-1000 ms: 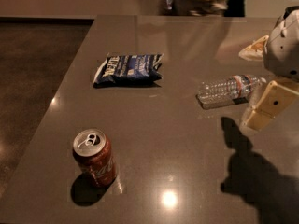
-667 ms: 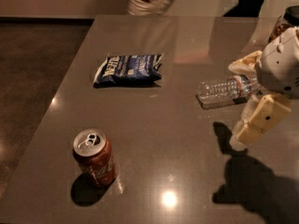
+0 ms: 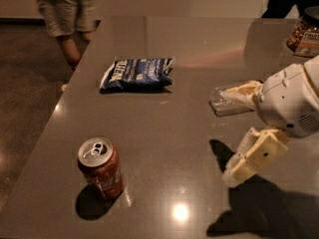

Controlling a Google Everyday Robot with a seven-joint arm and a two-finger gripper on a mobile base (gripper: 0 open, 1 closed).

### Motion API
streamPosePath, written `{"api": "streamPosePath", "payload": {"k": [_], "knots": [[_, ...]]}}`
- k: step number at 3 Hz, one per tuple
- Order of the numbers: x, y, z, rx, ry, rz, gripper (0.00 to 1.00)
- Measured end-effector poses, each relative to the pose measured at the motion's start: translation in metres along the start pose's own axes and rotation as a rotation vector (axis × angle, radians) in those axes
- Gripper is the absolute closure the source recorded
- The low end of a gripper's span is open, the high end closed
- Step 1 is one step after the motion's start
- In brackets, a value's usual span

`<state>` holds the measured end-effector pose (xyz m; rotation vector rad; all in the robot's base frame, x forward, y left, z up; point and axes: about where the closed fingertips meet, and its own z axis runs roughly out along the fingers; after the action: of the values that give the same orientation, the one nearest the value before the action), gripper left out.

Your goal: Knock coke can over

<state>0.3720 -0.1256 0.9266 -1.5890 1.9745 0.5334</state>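
The coke can (image 3: 101,167) is red with a silver top and pull tab. It stands upright on the grey table (image 3: 164,133), near the front left. My gripper (image 3: 228,136) is at the right, above the table, well to the right of the can and not touching it. Its two cream fingers (image 3: 251,158) are spread apart with nothing between them.
A blue chip bag (image 3: 137,73) lies behind the can at mid-table. A clear plastic water bottle (image 3: 225,105) lies on its side, partly hidden behind my upper finger. A snack jar (image 3: 304,31) stands at the far right. A person (image 3: 62,14) stands beyond the table's far left corner.
My gripper has moved left and lower, closer to the can's side of the table. The person in the background has walked to the left. The can has not moved.
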Motion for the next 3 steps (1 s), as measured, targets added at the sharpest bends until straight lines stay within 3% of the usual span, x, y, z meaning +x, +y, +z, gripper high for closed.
{"api": "streamPosePath", "payload": {"k": [1,2,3], "knots": [[-0.023,0.019,0.028,-0.036,-0.114,-0.034,0.00],[-0.061,0.038,0.063,-0.075,-0.231,-0.106,0.00],[-0.088,0.057,0.092,-0.125,-0.305,-0.163,0.00]]}}
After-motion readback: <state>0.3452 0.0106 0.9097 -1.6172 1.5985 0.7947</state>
